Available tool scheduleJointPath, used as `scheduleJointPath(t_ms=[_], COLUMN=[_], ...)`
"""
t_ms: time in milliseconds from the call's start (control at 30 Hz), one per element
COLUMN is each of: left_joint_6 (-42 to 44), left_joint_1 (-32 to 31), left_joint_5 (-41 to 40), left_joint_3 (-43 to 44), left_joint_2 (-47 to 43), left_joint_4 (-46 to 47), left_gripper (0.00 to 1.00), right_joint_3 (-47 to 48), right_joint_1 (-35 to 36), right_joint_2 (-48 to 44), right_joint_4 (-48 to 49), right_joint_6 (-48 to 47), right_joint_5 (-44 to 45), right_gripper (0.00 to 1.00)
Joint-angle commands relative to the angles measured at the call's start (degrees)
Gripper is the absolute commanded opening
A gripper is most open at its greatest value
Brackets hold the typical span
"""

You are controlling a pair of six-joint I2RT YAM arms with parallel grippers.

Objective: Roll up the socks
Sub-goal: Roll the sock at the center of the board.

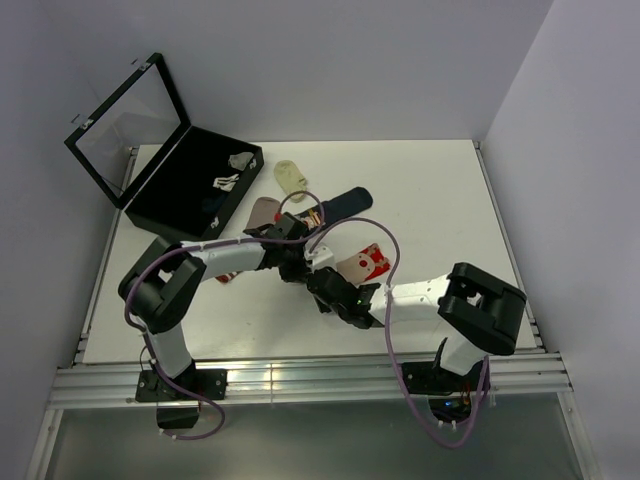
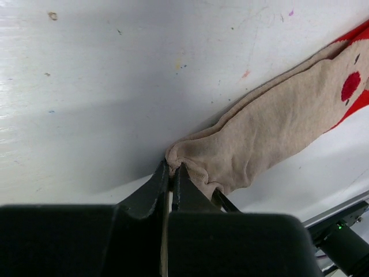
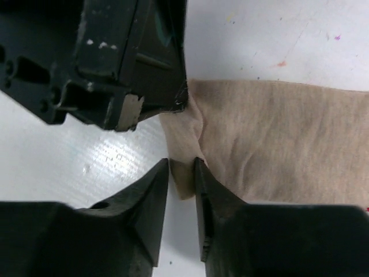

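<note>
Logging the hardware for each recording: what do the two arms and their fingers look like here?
Both the left arm and right arm have blocky black joint housings joined by white links, on black bases. A purple cable loops loosely along each. The fingers are matte black, wedge-shaped, tapering to narrow tips.

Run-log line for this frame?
left claw: shut on beige sock edge | right claw: astride same edge, grip unclear | sock: flat, unrolled
</note>
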Motion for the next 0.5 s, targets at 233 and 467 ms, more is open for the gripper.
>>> scheduleJointPath(t_ms=[233, 467], left_joint_6=[-4.6, -6.3], left_joint_1=[3.6, 3.7], left_joint_5=[-4.4, -2.7], left_joint_3=[-6.9, -9.7], left_joint_2=[-5.9, -10.4], left_joint_4=[-1.4, 4.7], left_gripper=[0.0, 0.46], right_joint_3=[-0.4, -6.6], right_joint_1=[0.2, -0.9], right_joint_2=[2.7, -2.7], right_joint_4=[1.7, 5.0], right_joint_6=[2.3, 9.6], right_joint_5=[-0.7, -8.8], right_gripper=[0.0, 0.0])
